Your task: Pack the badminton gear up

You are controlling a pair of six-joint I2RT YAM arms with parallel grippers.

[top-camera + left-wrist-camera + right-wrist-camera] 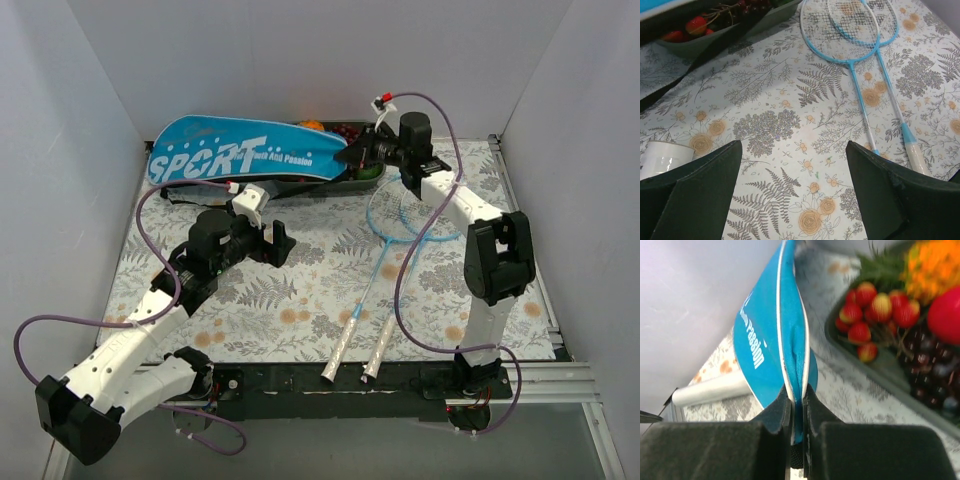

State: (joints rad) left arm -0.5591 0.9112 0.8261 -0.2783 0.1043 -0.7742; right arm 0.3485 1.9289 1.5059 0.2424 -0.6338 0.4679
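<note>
"Where's the bag?"

"The bag (pixel 245 152) lies along the table's far edge. Its narrow end is beside the fruit tray (pixel 880 371), pinched tight in the right gripper (pixel 796 405)."

"The rackets?"

"Both rackets (pixel 837 32) lie mid-table, heads overlapping, handles toward the arms. The tube (pixel 710 389) lies beside the bag."

"Left gripper?"

"The left gripper (pixel 795 150) is spread wide above the table, holding nothing."

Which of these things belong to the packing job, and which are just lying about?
Job: blue SPORT bag, pinched by the right gripper; two rackets; white shuttlecock tube.
Lying about: tray of fruit; floral tablecloth.
</note>
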